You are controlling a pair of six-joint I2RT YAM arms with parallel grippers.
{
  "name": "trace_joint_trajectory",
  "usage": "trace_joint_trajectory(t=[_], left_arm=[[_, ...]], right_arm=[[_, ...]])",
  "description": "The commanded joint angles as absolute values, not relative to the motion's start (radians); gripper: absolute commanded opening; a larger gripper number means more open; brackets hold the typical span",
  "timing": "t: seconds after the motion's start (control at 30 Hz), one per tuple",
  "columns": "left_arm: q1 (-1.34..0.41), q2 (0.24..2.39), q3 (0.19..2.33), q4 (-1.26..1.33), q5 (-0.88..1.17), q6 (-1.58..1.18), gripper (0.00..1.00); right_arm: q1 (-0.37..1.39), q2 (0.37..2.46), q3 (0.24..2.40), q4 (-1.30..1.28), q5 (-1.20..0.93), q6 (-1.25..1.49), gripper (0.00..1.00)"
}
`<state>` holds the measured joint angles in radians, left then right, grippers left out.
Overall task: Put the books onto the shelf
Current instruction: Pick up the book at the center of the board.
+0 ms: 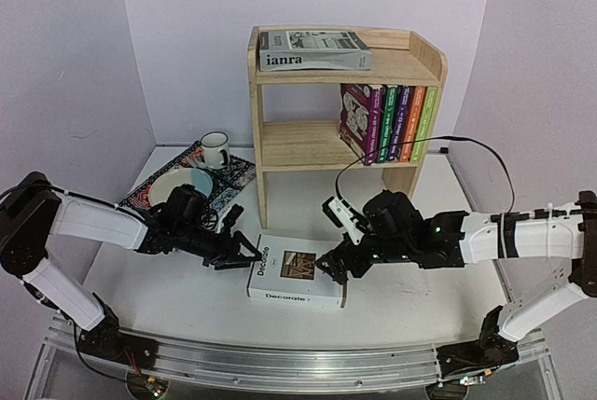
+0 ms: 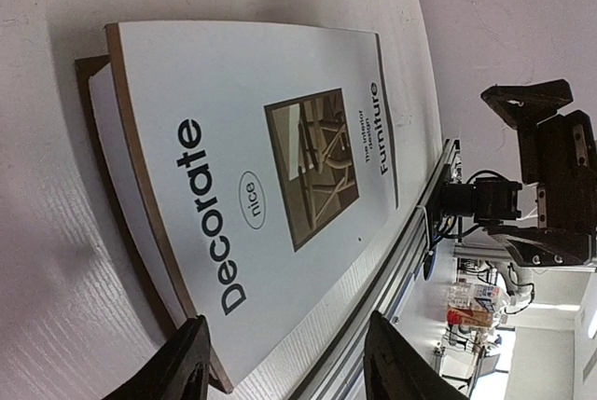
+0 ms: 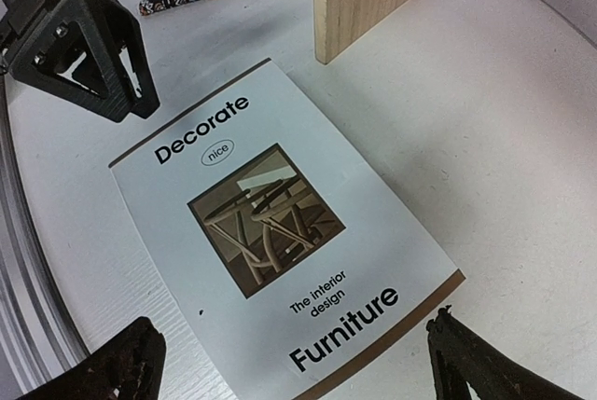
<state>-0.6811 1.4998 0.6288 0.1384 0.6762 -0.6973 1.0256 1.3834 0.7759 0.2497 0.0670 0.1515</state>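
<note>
Decorate book (image 1: 291, 274) lies flat on the bench (image 1: 168, 293) by the shelf (image 1: 294, 144); we think it is heavy and stiff, best pinched at an edge, and our left fingers (image 2: 189, 363) and right fingers (image 3: 126, 363) are open, empty.

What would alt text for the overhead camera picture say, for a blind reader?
A thick white Decorate book lies flat on the table, with the left end effector and right end effector open on either side. Behind stands a pine shelf holding five colourful paperbacks, a grey ianra book on top.
</note>
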Motion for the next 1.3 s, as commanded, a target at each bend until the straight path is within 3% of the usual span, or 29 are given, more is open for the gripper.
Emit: trace_joint_trajectory(t=[0.0, 0.23, 0.53, 0.8, 1.07, 1.17, 1.27], left_arm=[[-0.684, 1.499, 0.602, 0.146, 0.618, -0.668, 0.62], [-0.693, 1.537, 0.612, 0.156, 0.630, -0.666, 0.69], [-0.723, 1.601, 0.656, 0.163, 0.646, -0.664, 0.64], [-0.733, 1.641, 0.678, 0.163, 0.650, -0.669, 0.34], [-0.734, 1.670, 0.692, 0.163, 0.652, -0.691, 0.13], [-0.735, 1.670, 0.696, 0.161, 0.656, -0.699, 0.01], [-0.735, 1.664, 0.700, 0.158, 0.658, -0.713, 0.00]], right_arm=[[1.023, 1.358, 0.800, 0.230, 0.058, 0.139, 0.98], [1.023, 1.381, 0.819, 0.226, 0.045, 0.135, 0.98], [1.023, 1.390, 0.833, 0.216, 0.042, 0.130, 0.98], [1.023, 1.388, 0.833, 0.207, 0.045, 0.129, 0.98], [1.024, 1.377, 0.819, 0.206, 0.050, 0.132, 0.98], [1.023, 1.373, 0.814, 0.205, 0.049, 0.133, 0.98], [1.024, 1.363, 0.809, 0.204, 0.053, 0.133, 0.98]])
